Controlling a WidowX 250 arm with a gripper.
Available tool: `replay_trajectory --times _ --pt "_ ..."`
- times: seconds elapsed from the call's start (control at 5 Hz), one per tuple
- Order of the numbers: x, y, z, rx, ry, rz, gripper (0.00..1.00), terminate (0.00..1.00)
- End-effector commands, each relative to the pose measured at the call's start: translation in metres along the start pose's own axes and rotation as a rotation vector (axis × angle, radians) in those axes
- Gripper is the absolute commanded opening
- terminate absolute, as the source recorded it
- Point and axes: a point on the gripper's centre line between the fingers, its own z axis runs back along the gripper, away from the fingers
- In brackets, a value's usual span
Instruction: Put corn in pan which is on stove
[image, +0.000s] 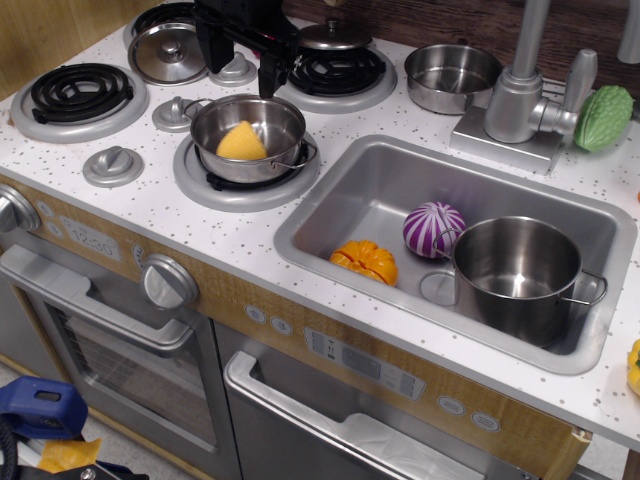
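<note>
The yellow corn (242, 142) lies inside the shiny steel pan (249, 136), which sits on the front right burner of the stove (140, 205). My black gripper (238, 60) hangs just behind and above the pan, its fingers (268, 72) spread apart and empty. The corn is free of the gripper and rests near the pan's front wall.
A lid (172, 53) rests on the back left burner. A small steel bowl (451, 76) stands by the faucet (520, 90). The sink (350, 205) holds an orange pumpkin toy (365, 262), a purple striped ball (433, 228) and a tall steel pot (518, 277). A green toy (603, 117) lies far right.
</note>
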Motion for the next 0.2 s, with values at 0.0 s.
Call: replay_trajectory --times 0.0 --pt "0.0103 0.0082 0.0357 0.031 -0.09 0.01 1.0 1.0"
